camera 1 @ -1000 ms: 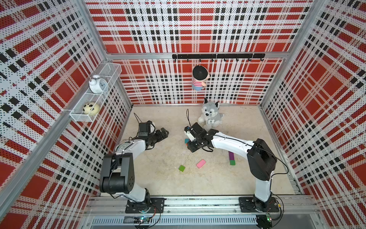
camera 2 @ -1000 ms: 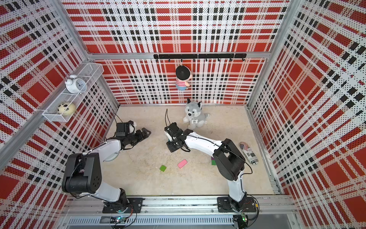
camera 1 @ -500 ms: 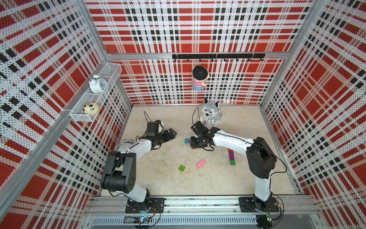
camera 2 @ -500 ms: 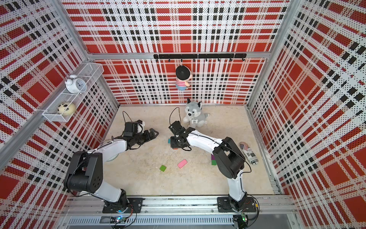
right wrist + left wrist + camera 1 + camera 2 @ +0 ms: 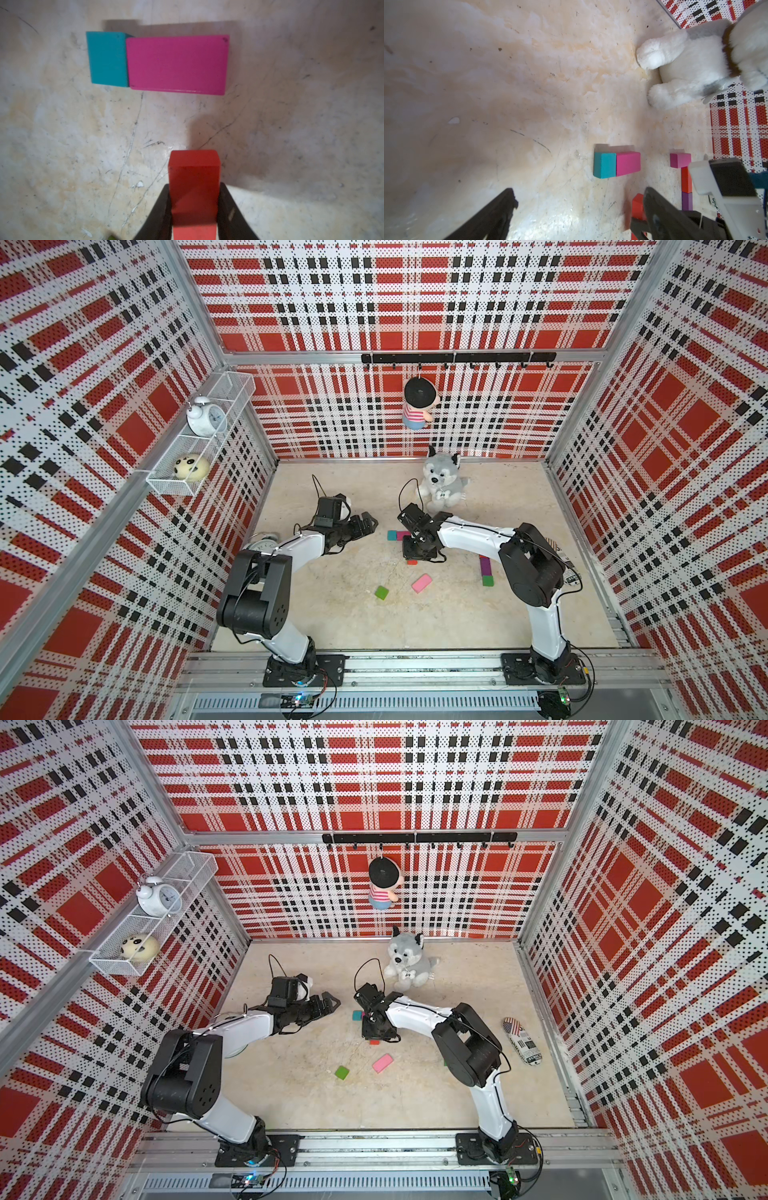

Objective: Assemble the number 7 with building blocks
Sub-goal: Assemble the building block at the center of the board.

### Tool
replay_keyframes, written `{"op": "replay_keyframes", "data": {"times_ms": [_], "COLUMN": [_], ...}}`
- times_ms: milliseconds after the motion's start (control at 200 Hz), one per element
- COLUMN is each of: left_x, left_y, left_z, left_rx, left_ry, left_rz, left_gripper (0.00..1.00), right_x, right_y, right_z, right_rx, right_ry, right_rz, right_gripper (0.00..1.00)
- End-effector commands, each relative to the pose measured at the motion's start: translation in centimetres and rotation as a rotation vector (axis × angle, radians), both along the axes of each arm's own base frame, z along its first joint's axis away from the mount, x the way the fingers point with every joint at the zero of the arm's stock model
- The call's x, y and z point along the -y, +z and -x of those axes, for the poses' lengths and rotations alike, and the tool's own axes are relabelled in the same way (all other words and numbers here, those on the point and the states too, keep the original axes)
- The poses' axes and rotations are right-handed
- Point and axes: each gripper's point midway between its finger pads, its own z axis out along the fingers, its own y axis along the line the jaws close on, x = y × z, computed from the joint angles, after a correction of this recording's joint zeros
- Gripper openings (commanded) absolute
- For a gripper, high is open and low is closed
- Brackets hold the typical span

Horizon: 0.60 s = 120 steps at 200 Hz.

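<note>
Right wrist view: right gripper (image 5: 194, 187) clamped on one red block (image 5: 194, 172), its jaws pressed against the block's two long sides. Beyond it, across a strip of bare desk (image 5: 62, 145), one teal square (image 5: 107, 59) and one magenta rectangle (image 5: 176, 64) lie flat near mid-desk, touching end to end in one row. The held block points at the magenta rectangle's long side. Whether it touches the desk cannot be told.

Left wrist view: left gripper (image 5: 579, 195) has its jaws wide apart with nothing between them. It hangs beside the teal end of that row, on the side of the left edge.

Blocks made out for certain — nine:
- teal, one
- magenta, two: the rectangle and one small magenta square (image 5: 680, 160)
- red, two: the held one and a second red block (image 5: 686, 182)
- purple, one: purple block (image 5: 484, 566)
- pink, one: pink rectangle (image 5: 422, 583)
- green, two: first green square (image 5: 381, 593) and second green square (image 5: 488, 581)

The second red block and purple block touch in one line toward the right edge, with the small magenta square jutting out to the left at its far end and the second green square just beside the line's near end. The pink rectangle and first green square lie loose and apart, between the right gripper and the near edge.

One plush dog (image 5: 441, 481) sits by the far edge
</note>
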Motion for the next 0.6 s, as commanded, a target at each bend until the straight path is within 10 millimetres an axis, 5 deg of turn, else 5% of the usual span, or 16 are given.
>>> {"op": "replay_keyframes", "data": {"times_ms": [0, 105, 271, 421, 596], "left_x": [0.4, 0.5, 0.4, 0.5, 0.4], "left_y": [1.1, 1.1, 1.0, 1.0, 1.3], "left_z": [-1.2, -1.3, -1.3, -1.4, -1.3], "left_rx": [0.044, 0.042, 0.04, 0.041, 0.046], "left_ry": [0.0, -0.002, 0.0, -0.001, 0.003], "left_rz": [0.009, 0.01, 0.011, 0.011, 0.011], "left_gripper": [0.98, 0.98, 0.98, 0.98, 0.98], "right_x": [0.4, 0.3, 0.7, 0.8, 0.5], "right_y": [-1.0, -1.5, -1.7, -0.7, 1.3], "right_z": [-0.5, -0.5, -0.4, -0.6, -1.1], "right_rx": [-0.006, -0.016, -0.016, 0.001, 0.037], "right_ry": [-0.024, -0.024, -0.032, -0.04, -0.043], "right_rz": [0.043, 0.053, 0.068, 0.063, 0.039], "right_gripper": [0.17, 0.2, 0.38, 0.52, 0.56]}}
